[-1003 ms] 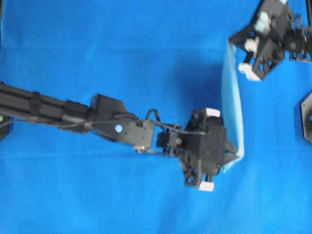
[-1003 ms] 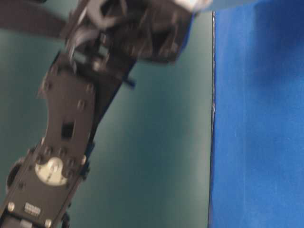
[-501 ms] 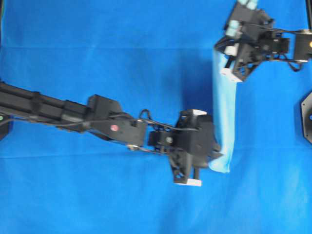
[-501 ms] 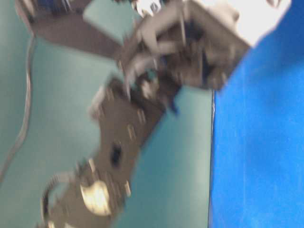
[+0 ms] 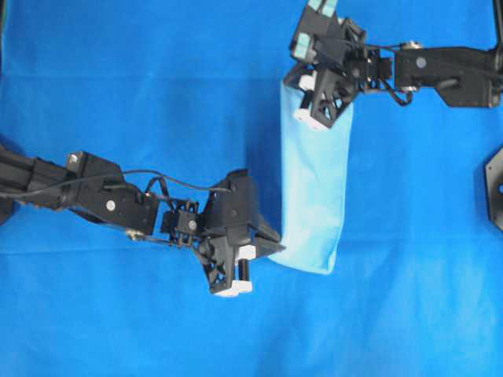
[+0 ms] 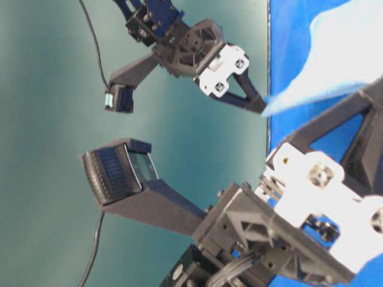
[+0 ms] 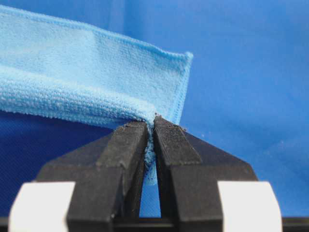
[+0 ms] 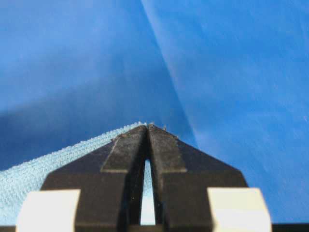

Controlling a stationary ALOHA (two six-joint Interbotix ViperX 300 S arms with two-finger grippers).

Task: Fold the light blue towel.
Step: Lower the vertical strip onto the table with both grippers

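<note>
Black tool, left: its jaws are pressed together on the near corner of the light blue towel; the left wrist view shows the hem caught between the two dark pads.
Black tool, right: it's clamped too, tips meeting on the far corner, with pale weave poking out between them in the right wrist view.
Towel's place: it's stretched between both tools as a long folded band, far end up at the right tool, near end at the left tool, hanging over the royal-blue table.
Side-on view: the cloth fans out from the far tool's tips, lifted clear of the blue cover there.
Change since a second ago: there it goes, both arms have swept the towel toward the left of the overhead view. What was a thin edge-on strip now shows as a broad flat panel.
Left arm: it has drawn back, and the right arm has reached further in.
Containers: nothing of that sort shows.
</note>
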